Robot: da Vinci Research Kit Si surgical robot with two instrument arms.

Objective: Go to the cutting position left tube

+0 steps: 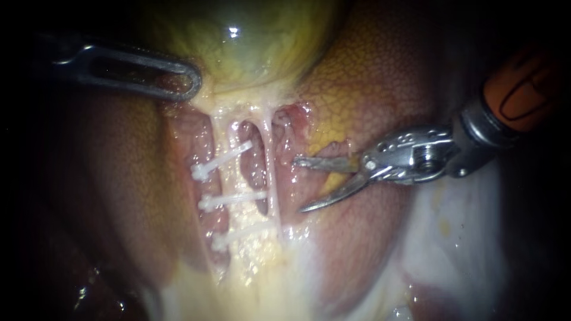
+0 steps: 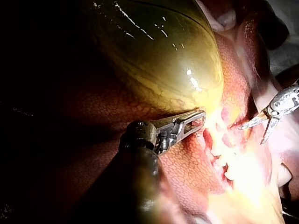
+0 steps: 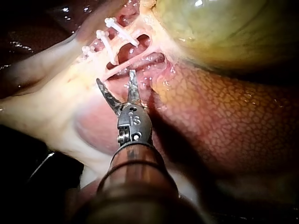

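Red-brown mottled liver (image 1: 119,178) flanks the left tube (image 1: 222,178) and gallbladder (image 1: 250,41).

Top of gallbladder (image 1: 250,41) cut off, left instrument (image 1: 194,80) shaft lost in darkness, lowest clip (image 1: 238,235) blurred.

The right instrument (image 1: 299,185) ends in a bright steel tool: two thin, slightly curved blades (image 1: 324,199) that taper to points, hinged in a polished clevis (image 1: 410,154) with small round holes and a screw head. Behind it, toward 2 o'clock in the endoscope view, come a dark grey collar (image 1: 476,134) and an orange sleeve (image 1: 523,89) with dark line markings. Seen from its own arm, its shaft (image 3: 135,186) is coppery brown and ringed. The left instrument (image 1: 191,83), entering from 10 o'clock, has a long dull-grey slotted tool and a dark rounded knuckle (image 2: 140,133).
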